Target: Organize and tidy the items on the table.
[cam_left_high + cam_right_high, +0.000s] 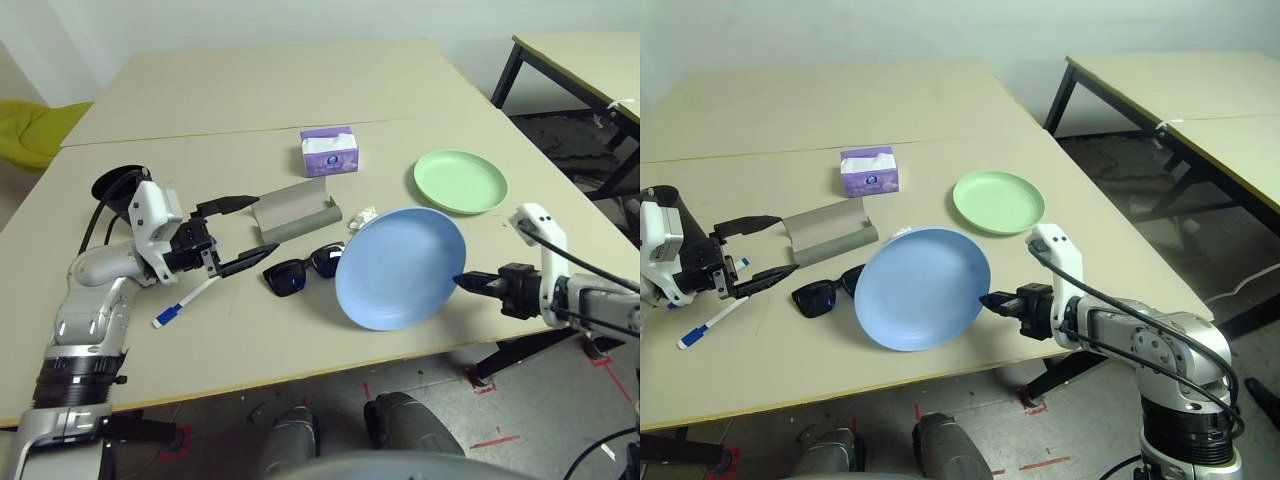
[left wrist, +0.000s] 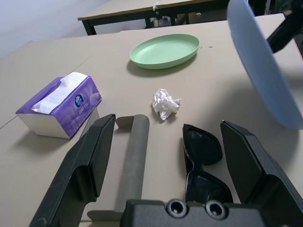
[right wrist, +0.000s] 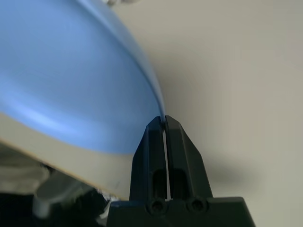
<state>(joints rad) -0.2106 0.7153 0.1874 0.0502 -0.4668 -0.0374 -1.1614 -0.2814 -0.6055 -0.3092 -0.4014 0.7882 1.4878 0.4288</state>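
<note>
Light-blue plate (image 1: 400, 268) hangs tilted above the counter's (image 1: 300, 90) near edge, its right rim pinched by the right gripper (image 1: 466, 282). Stiff, light and probably slippery, it suits this rim grip. Left gripper (image 1: 238, 236) hovers wide open and empty near the grey case (image 1: 297, 211).

Light-blue plate (image 1: 400, 267): tilted, raised by its rim. Light-green plate (image 1: 460, 181): flat. Sunglasses (image 1: 303, 269), open grey case (image 1: 296, 211), crumpled tissue (image 1: 362, 214), marker (image 1: 185, 302): lying on beige table (image 1: 250, 130).

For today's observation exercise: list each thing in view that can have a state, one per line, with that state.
Light-blue plate: tilted, rim pinched.
Right hand: shut on the plate.
Left hand: open, empty.
Glasses case: open.
Sunglasses: folded.
Marker: capped, lying flat.
Tissue: crumpled.
Light-green plate: flat, empty.
</note>
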